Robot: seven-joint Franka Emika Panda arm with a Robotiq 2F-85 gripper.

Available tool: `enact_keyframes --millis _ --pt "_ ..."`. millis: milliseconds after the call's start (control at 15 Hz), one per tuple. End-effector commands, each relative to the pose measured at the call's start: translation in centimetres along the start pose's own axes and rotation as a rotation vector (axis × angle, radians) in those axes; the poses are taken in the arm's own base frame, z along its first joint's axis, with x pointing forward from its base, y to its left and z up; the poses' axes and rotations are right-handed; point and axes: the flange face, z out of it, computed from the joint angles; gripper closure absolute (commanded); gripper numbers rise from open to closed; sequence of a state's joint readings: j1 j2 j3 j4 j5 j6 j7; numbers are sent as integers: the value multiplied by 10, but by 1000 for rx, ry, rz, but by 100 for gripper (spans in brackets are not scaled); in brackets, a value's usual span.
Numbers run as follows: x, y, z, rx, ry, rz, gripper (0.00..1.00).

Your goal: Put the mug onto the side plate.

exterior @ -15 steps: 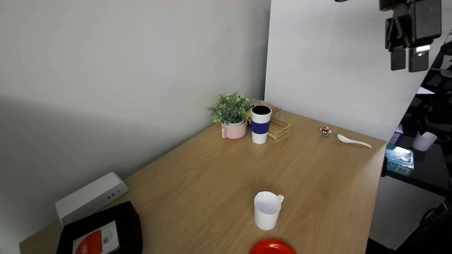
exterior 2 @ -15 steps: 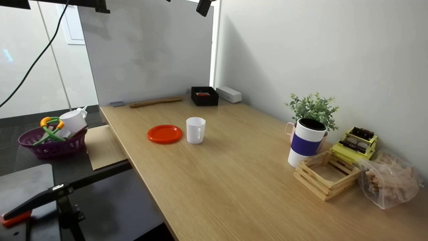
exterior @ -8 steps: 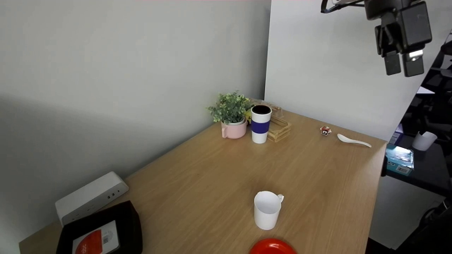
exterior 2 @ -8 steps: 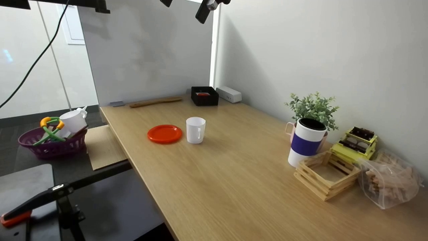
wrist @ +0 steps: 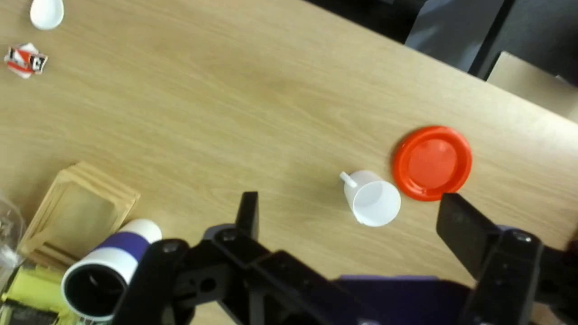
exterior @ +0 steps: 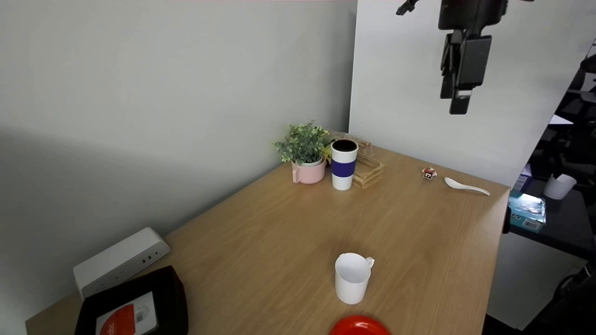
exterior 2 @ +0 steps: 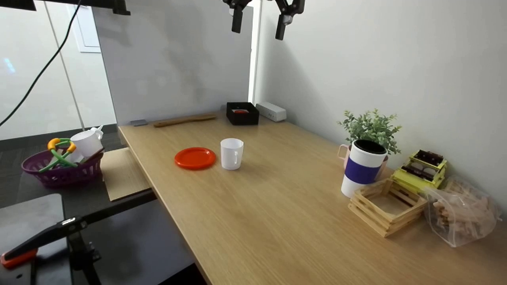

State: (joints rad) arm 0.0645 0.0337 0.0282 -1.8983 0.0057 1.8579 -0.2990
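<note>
The white mug (exterior: 352, 279) stands upright on the table in both exterior views (exterior 2: 230, 155), its handle to one side. The red side plate (exterior 2: 195, 158) lies flat on the table close beside the mug; an exterior view cuts it off at the bottom edge (exterior: 358, 325). My gripper (exterior 2: 258, 35) is open and empty, high above the table and well apart from the mug. In the wrist view the mug (wrist: 375, 203) shows far below, between my spread fingers (wrist: 248, 214), with the plate (wrist: 432, 163) just beyond the right fingertip.
A tall blue-and-white cup with a dark top (exterior 2: 362, 168), a potted plant (exterior 2: 372, 128) and a wooden crate (exterior 2: 388, 206) stand by the wall. A black tray (exterior 2: 242, 114) and white power strip (exterior 2: 271, 112) sit at one end. A white spoon (exterior: 465, 186) lies near the table edge.
My open gripper has moved across and slightly down, leftward in an exterior view and rightward in an exterior view, and has turned a little. The mug and plate have not moved.
</note>
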Motion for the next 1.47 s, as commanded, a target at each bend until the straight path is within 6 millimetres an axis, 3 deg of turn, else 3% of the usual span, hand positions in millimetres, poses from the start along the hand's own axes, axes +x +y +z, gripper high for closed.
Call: enact_keyframes --millis 0,267,467,600,733,933,1400 --pt "21 -15 22 -50 136 -69 0" --pt "58 -20 54 13 248 -128 0" --pt "79 -15 84 79 223 -162 0" --pt "68 -20 82 56 207 -143 0" --pt "76 -16 93 63 196 -146 0" --pt "78 -14 92 64 200 -143 0" --pt "114 -34 125 40 92 -111 0"
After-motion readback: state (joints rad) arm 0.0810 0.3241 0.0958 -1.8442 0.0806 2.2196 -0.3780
